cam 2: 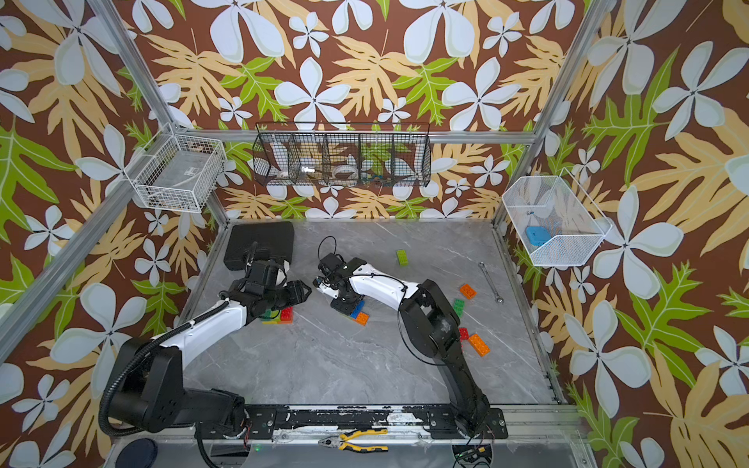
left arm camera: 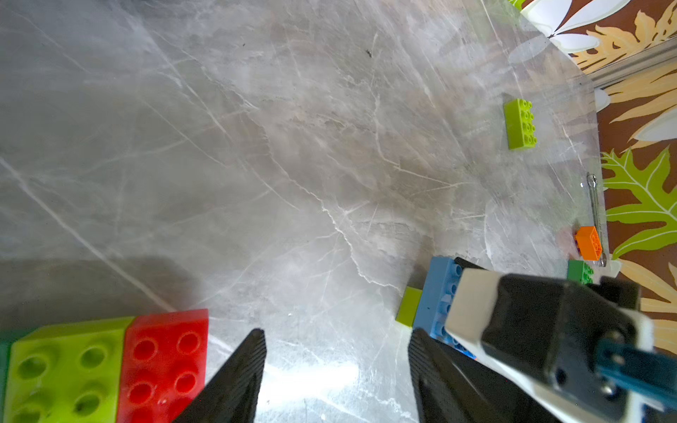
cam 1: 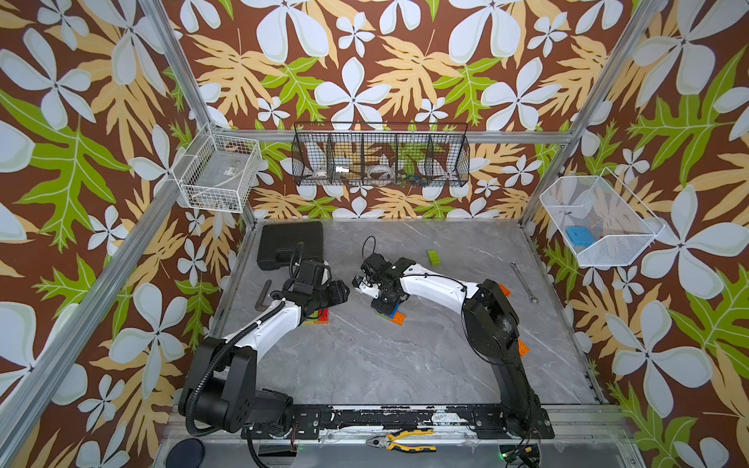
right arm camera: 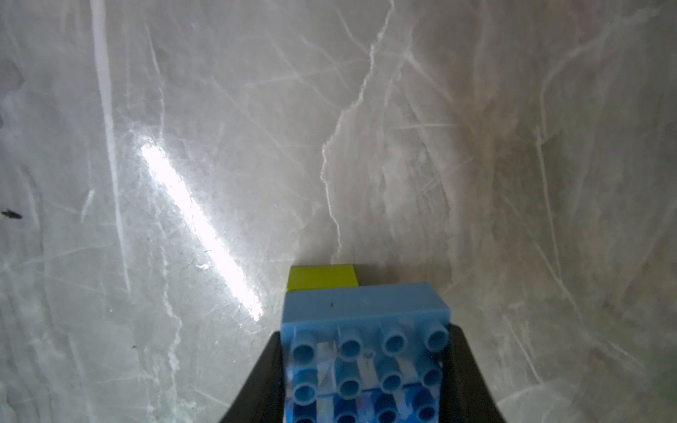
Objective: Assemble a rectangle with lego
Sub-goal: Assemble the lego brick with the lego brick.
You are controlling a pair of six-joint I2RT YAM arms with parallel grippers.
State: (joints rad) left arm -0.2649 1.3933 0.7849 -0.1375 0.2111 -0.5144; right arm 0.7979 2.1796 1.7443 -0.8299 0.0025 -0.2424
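Squarely gripped: a blue brick in the right claw

Around mid-table, the blue brick (right arm camera: 366, 304) sits with its studs showing between the jaws of the right gripper (right arm camera: 366, 338), which press on its two sides. A lime brick (right arm camera: 322, 277) pokes out from under its end. An orange brick (cam 2: 361, 318) lies touching this cluster on the near side.

To the left, a red brick (left arm camera: 165, 359) and a lime-green brick (left arm camera: 66, 366) sit joined side by side on the table (left arm camera: 293, 146). The left gripper (left arm camera: 337, 333) hangs just beside them, jaws apart with nothing between.

Farther back lies a lone lime brick (cam 2: 402, 257). Right of the right arm are scattered a small orange brick (cam 2: 467, 291), a dark green brick (cam 2: 459, 306), a small red brick (cam 2: 463, 333) and a long orange brick (cam 2: 479, 344). A wrench (cam 2: 490, 282) lies near the right edge, and a black case (cam 2: 259, 243) in the far left corner.
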